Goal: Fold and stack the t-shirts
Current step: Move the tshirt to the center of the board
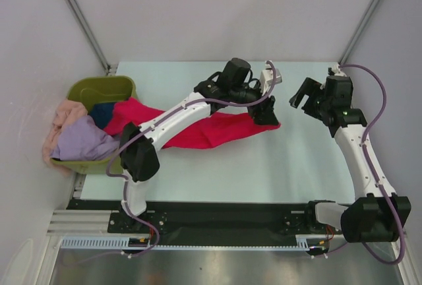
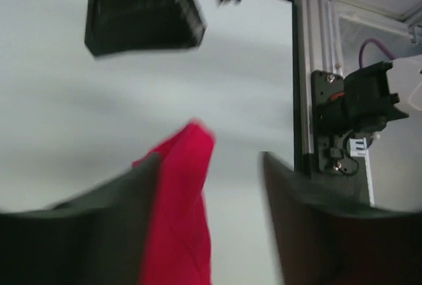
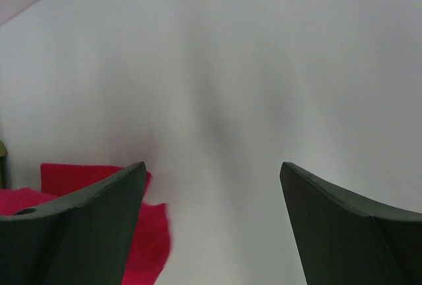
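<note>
Starting nearest: the left arm (image 1: 173, 116) rises from its base, kinks at an elbow just right of the olive-green tub (image 1: 99, 87), then stretches low away from it. The right arm (image 1: 359, 153), well right of the tub, stands more upright. Piled in the tub are a lavender t-shirt (image 1: 82, 141), a peach-pink t-shirt (image 1: 62, 117) and a dark blue t-shirt (image 1: 102, 112). The red t-shirt (image 1: 221, 133) trails out of the tub across the table (image 1: 264, 173). At its end farthest from the tub hangs the left gripper (image 1: 265, 112), fingers (image 2: 99, 232) spread wide, cloth against one finger, not pinched. Beyond that, the right gripper (image 1: 302, 97) is wide apart too, empty.
</note>
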`<state>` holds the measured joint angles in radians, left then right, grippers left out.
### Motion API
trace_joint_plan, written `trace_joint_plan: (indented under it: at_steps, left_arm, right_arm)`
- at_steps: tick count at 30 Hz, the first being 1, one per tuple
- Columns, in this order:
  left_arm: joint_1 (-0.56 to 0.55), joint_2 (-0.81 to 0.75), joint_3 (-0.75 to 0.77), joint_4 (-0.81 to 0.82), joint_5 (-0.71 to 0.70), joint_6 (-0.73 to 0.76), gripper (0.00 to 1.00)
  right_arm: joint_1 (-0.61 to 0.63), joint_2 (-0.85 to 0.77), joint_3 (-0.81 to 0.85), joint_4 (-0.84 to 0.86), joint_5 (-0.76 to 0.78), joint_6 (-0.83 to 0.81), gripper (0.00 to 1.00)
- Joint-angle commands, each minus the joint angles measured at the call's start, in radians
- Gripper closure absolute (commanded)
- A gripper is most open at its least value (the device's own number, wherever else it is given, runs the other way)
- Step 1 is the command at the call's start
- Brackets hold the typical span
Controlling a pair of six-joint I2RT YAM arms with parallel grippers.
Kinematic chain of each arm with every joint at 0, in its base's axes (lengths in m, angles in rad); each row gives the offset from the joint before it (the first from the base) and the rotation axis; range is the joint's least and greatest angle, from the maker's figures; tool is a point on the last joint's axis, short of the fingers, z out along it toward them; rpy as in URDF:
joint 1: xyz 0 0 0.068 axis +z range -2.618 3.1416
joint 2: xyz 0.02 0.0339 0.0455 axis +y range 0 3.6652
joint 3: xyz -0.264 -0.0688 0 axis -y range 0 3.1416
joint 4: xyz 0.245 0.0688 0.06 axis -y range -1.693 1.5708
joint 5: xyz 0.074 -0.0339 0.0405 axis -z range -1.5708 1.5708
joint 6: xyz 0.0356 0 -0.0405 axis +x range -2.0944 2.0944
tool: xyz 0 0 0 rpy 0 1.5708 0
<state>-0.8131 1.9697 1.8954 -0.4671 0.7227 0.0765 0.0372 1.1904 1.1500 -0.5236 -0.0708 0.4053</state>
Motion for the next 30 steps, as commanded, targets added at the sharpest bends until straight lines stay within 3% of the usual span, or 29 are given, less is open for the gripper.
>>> trace_joint_plan:
  at_steps: [1,2,7,9,14,15,18,23,25,30]
  left_arm:
    - [-0.011,0.001,0.056,0.099,0.055,-0.020,0.20]
    - [-0.009,0.000,0.053,0.053,0.049,0.018,0.01]
    - [0.052,-0.041,0.109,-0.166,0.028,0.109,0.00]
    - [0.127,-0.075,0.140,-0.306,-0.005,0.146,0.00]
    - [0.398,-0.192,0.087,-0.531,-0.172,0.241,0.25]
    - [0.446,-0.268,0.009,-0.532,-0.180,0.241,0.25]
    - [0.613,-0.392,-0.128,-0.461,-0.207,0.240,0.20]
    - [0.794,-0.613,-0.369,-0.372,-0.313,0.264,0.07]
    - [0.843,-0.669,-0.438,-0.358,-0.328,0.267,0.05]
    - [0.873,-0.720,-0.524,-0.355,-0.345,0.272,0.04]
  right_arm:
    - [-0.030,0.015,-0.035,-0.042,-0.056,0.032,0.11]
    - [-0.055,0.018,-0.045,-0.035,-0.058,0.035,0.11]
    - [-0.051,0.031,-0.090,-0.038,-0.057,0.023,0.13]
    - [-0.040,0.038,-0.113,-0.033,-0.060,0.023,0.16]
    - [0.202,0.127,-0.116,0.085,-0.057,-0.046,0.17]
    - [0.280,0.156,-0.099,0.112,-0.058,-0.059,0.17]
    - [0.351,0.345,-0.030,0.194,-0.110,-0.089,0.19]
    - [0.475,0.749,0.353,-0.011,-0.121,-0.222,0.29]
    - [0.518,0.820,0.452,-0.087,-0.139,-0.252,0.38]
    - [0.560,0.865,0.453,-0.086,-0.199,-0.264,0.44]
